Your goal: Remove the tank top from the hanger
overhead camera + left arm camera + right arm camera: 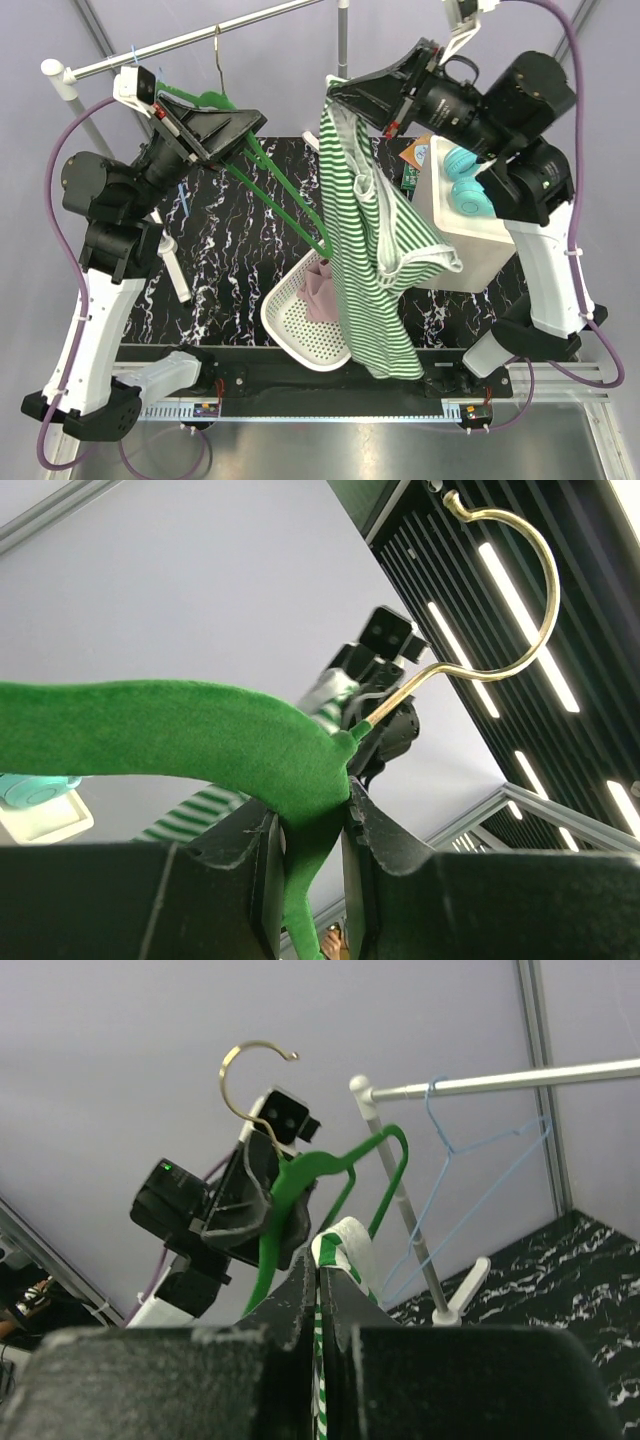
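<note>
A green velvet hanger [285, 195] with a brass hook [218, 62] is held in the air, tilted down to the right. My left gripper [238, 125] is shut on the hanger near its neck; the left wrist view shows the pads clamping the green neck [305, 810]. My right gripper [335, 93] is shut on a strap of the green-and-white striped tank top [370, 230], which hangs down from it over the table's front. In the right wrist view the strap [345, 1245] loops above the shut fingers, with the hanger [320, 1165] behind it. The hanger's low end [323, 248] touches the shirt's edge; I cannot tell if it is inside.
A white mesh basket [290, 325] with pink cloth lies under the shirt. A white box [465, 235] with teal items stands at the right. A metal rack rod [180, 40] crosses the back, with a thin blue wire hanger [480, 1150] on it.
</note>
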Robot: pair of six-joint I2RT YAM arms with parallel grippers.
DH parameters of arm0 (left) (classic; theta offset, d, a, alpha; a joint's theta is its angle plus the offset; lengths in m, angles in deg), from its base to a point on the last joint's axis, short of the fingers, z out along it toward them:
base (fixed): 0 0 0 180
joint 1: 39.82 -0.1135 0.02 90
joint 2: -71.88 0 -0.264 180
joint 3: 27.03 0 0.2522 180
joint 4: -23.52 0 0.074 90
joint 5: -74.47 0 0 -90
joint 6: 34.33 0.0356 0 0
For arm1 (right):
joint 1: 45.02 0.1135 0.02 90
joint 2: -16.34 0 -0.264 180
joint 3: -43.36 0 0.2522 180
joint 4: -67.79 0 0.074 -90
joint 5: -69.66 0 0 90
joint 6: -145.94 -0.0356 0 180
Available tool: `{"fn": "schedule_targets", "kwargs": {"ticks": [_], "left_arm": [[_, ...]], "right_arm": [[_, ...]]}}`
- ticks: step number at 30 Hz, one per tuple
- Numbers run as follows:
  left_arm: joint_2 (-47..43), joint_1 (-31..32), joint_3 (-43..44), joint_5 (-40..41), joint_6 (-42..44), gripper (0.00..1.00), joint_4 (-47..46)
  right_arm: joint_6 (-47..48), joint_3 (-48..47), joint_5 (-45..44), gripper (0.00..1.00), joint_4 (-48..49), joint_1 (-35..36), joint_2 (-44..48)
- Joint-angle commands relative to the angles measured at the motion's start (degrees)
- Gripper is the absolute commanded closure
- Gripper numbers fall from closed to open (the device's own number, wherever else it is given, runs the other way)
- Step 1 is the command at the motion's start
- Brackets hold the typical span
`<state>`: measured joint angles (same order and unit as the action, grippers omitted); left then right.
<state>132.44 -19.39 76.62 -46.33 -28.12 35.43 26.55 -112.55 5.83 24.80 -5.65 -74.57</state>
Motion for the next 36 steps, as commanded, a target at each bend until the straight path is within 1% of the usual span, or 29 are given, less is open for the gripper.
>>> {"fn": "schedule_targets", "kwargs": {"ticks": [1, 7, 9, 10, 11, 12, 13, 15, 17, 20, 25, 27, 32, 35, 36], "left_arm": [[0.35, -0.65, 2.49, -2.68, 0.56, 1.00, -2.20], [0.27, -1.26, 2.22, -3.12, 0.47, 1.00, -2.02], [0.27, -1.35, 2.13, -3.03, 0.47, 1.00, -2.11], [0.35, -1.44, 2.13, -3.20, 0.47, 1.00, -2.20], [0.35, -1.53, 2.22, -3.29, 0.47, 1.00, -2.20], [0.44, -1.62, 2.05, -3.38, 0.56, 1.00, -2.20], [0.44, -1.70, 2.13, -3.38, 0.56, 1.00, -2.20], [0.70, -1.88, 2.13, -3.47, 0.64, 1.00, -2.11], [0.97, -2.23, 2.22, -3.82, 0.47, 1.00, -2.11], [1.49, -2.41, 2.66, -4.17, 0.38, 1.00, -2.11], [2.64, -2.50, 3.28, -4.44, 0.12, 1.00, -2.64], [3.25, -2.58, 3.63, -4.44, 0.12, 1.00, -2.72], [3.69, -2.50, 4.42, -4.61, 0.03, 1.00, -2.72], [3.61, -2.50, 4.33, -4.61, 0.12, 1.00, -2.28], [3.52, -2.58, 4.42, -4.53, 0.12, 1.00, -2.20]], "right_arm": [[0.47, 2.39, -0.33, 1.00, 1.37, 0.26, 2.49], [-0.76, 7.49, -0.16, 1.00, 1.90, 0.26, 4.77], [-1.55, 11.96, -0.25, 1.00, 2.51, 0.26, 6.35], [-2.07, 14.24, -0.42, 1.00, 3.82, 0.52, 8.89], [-2.77, 19.92, -0.33, 1.00, 4.96, 0.53, 10.30], [-4.17, 23.11, -0.25, 1.00, 8.02, 0.61, 11.80], [-5.23, 29.06, -0.07, 1.00, 9.62, 0.79, 14.86], [-7.25, 33.76, 0.89, 1.00, 12.69, 0.88, 17.43], [-7.61, 37.88, 2.47, 1.00, 12.89, 1.05, 20.33], [-7.00, 40.53, 4.84, 1.00, 13.32, 1.23, 23.58], [-5.60, 42.39, 6.60, 1.00, 13.94, 1.23, 27.63], [-5.77, 43.09, 7.84, 1.00, 15.87, 1.23, 28.68], [-7.09, 45.55, 6.61, 1.00, 19.21, 1.23, 30.36], [-8.23, 48.45, 6.17, 1.00, 19.21, 1.32, 30.27], [-8.67, 50.72, 6.00, 1.00, 19.30, 1.23, 30.01]]}}
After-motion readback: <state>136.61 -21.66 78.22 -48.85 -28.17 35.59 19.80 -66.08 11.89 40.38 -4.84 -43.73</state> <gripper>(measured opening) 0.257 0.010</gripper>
